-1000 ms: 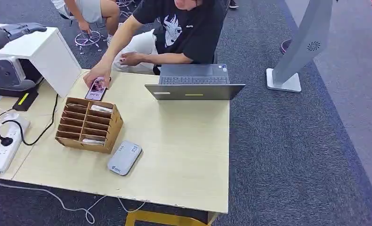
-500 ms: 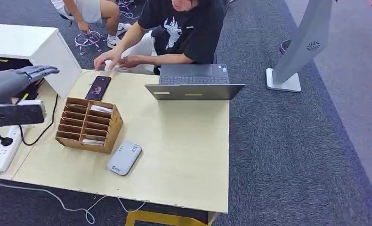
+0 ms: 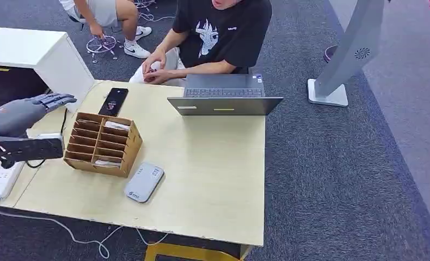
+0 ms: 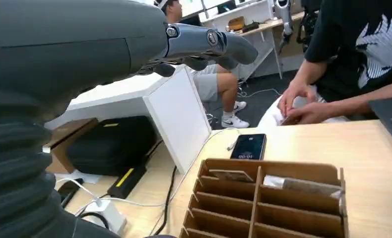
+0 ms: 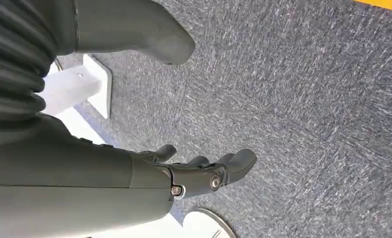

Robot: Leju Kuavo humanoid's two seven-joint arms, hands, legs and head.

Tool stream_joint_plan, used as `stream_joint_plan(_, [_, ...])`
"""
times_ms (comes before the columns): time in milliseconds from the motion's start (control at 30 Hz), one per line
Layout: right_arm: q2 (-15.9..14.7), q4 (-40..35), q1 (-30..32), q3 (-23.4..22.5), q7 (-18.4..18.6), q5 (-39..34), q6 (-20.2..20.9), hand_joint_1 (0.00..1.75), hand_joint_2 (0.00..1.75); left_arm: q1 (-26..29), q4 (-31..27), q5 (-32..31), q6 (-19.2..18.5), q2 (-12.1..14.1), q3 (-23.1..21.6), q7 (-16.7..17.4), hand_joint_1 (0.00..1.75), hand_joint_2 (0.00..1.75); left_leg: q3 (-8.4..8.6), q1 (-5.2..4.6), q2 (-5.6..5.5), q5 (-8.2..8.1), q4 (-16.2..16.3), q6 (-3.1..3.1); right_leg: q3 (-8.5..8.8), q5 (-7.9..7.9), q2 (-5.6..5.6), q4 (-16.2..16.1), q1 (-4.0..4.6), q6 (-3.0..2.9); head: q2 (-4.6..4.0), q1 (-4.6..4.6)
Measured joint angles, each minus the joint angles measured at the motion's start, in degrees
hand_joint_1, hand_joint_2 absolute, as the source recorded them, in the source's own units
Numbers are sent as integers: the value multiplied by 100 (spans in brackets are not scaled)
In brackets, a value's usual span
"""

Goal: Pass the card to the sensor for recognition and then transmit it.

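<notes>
A cardboard card organizer (image 3: 103, 144) stands on the left of the wooden table (image 3: 213, 179). One card (image 3: 117, 125) lies in a far slot and another card (image 3: 106, 162) in a near slot. The grey card sensor (image 3: 143, 182) lies flat just in front of the organizer. My left hand (image 3: 25, 113) hovers left of the organizer, its fingers (image 3: 56, 100) stretched out and holding nothing. From the left wrist view the left hand (image 4: 134, 44) is to the left of the organizer (image 4: 263, 198), where the cards (image 4: 231, 175) show. My right hand (image 5: 184, 173) hangs over the carpet, fingers loose and empty.
A black phone (image 3: 114, 101) lies beyond the organizer. An open laptop (image 3: 223, 95) sits at the far edge, with a seated person (image 3: 218, 38) behind it. A white box (image 3: 44, 54), power strip (image 3: 3, 179) and cables crowd the left. A grey stand (image 3: 346, 60) is on the carpet.
My left arm has come down from above the white box to beside the organizer. The person let go of the phone and drew the hand back to the lap.
</notes>
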Motion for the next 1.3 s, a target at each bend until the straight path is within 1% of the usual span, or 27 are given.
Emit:
stream_joint_plan(100, [15,0,-21,0,4,22,2,0,175,296,177,-558,140,-208,179,-77,0,175,0,1,0,0,0,0,0,0,0,0,0,0,0,0])
stream_joint_plan(167, [22,0,-34,0,17,26,2,0,175,478,332,-1006,335,-420,278,-166,0,175,0,0,0,0,0,0,0,1,0,0,0,0,0,0])
stream_joint_plan(233, [28,0,-41,0,17,61,2,0,175,666,466,-1270,464,-634,387,-247,0,175,0,-1,-1,1,0,-1,2,1,-3,0,0,0,0,2])
stream_joint_plan(300, [33,0,-50,0,20,103,2,0,175,797,560,-1403,494,-828,439,-275,0,175,-1,0,0,1,0,-1,2,1,-2,0,0,0,0,2])
stream_joint_plan(500, [39,0,-71,-2,55,116,4,0,175,949,866,-1595,494,-1193,533,-278,0,175,-2,-2,-2,1,0,-1,1,1,-3,-1,0,1,0,0])
stream_joint_plan(700, [46,-9,-77,-2,59,118,4,0,175,984,1119,-1672,494,-1434,559,-289,0,175,-2,0,-2,1,0,-1,1,1,-3,-1,0,0,0,0])
stream_joint_plan(1033, [46,-24,-79,-4,70,125,2,0,175,1016,1425,-1853,555,-1694,592,-341,0,175,-2,0,-3,1,0,-1,1,1,-3,-1,0,0,0,0])
stream_joint_plan(1300, [46,-26,-80,-4,70,125,2,0,175,1013,1510,-1897,551,-1810,662,-347,0,175,-1,0,-3,1,0,-1,1,1,-3,-1,0,0,0,0])
